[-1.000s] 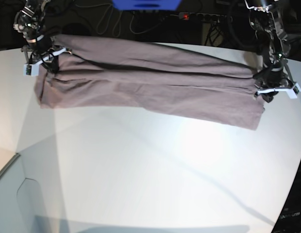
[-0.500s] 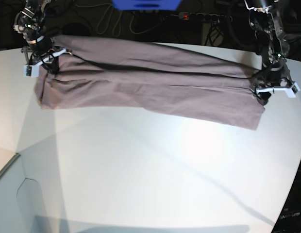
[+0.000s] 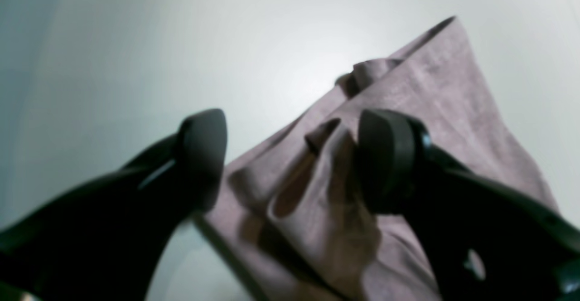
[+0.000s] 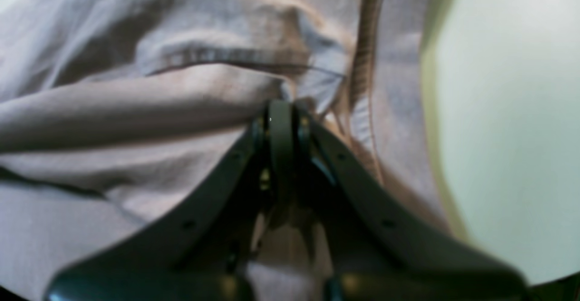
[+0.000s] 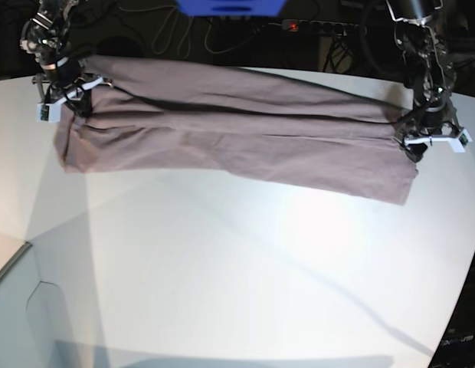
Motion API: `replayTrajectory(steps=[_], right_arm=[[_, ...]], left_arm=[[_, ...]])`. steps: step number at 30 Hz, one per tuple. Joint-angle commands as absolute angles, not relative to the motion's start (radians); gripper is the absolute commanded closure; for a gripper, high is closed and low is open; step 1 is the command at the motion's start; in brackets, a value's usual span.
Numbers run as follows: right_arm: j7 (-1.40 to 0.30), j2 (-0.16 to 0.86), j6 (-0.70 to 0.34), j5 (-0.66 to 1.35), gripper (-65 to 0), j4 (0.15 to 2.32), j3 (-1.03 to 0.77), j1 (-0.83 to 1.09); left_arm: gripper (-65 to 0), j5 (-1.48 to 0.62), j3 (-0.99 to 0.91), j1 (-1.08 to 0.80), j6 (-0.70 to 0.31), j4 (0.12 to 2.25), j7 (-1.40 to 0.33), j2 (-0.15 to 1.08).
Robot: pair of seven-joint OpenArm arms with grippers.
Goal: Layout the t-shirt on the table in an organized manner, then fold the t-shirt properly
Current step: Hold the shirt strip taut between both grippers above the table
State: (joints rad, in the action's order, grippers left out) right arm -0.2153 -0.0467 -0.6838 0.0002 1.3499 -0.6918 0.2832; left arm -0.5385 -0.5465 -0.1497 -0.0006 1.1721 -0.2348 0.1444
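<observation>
The mauve t-shirt lies folded into a long band across the far part of the white table. At its right end in the base view my left gripper stands open. In the left wrist view its two dark fingers sit wide apart, and a loose fold of the t-shirt rises between them without being clamped. At the band's left end my right gripper is shut on the t-shirt. The right wrist view shows that gripper pinching bunched t-shirt beside a ribbed hem.
A blue object, a power strip with a red light and cables lie behind the table's far edge. The table's curved edge runs down the right side, and a seam cuts its lower left corner.
My left gripper's jaws have spread wide and come down around the shirt's right end, which still rests loose. The right gripper keeps its hold and has not moved.
</observation>
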Motion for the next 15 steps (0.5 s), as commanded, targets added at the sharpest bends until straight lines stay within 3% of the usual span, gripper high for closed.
replayTrajectory(steps=[1,7,15], right_arm=[[-0.214,-0.036,-0.698,-0.002,0.0,1.36,-0.694,0.286],[-0.214,-0.036,-0.698,-0.002,0.0,1.36,-0.694,0.292],[-0.214,-0.036,-0.698,-0.002,0.0,1.362,-0.694,0.294]], left_arm=[[-44.0,-0.538,-0.533,-0.151,0.001,1.179,-0.239,0.156],[-41.9,-0.538,-0.458,-0.151,0.001,1.179,-0.239,0.183],[-21.7,-0.538,-0.453,-0.151,0.001,1.176,-0.239,0.183]])
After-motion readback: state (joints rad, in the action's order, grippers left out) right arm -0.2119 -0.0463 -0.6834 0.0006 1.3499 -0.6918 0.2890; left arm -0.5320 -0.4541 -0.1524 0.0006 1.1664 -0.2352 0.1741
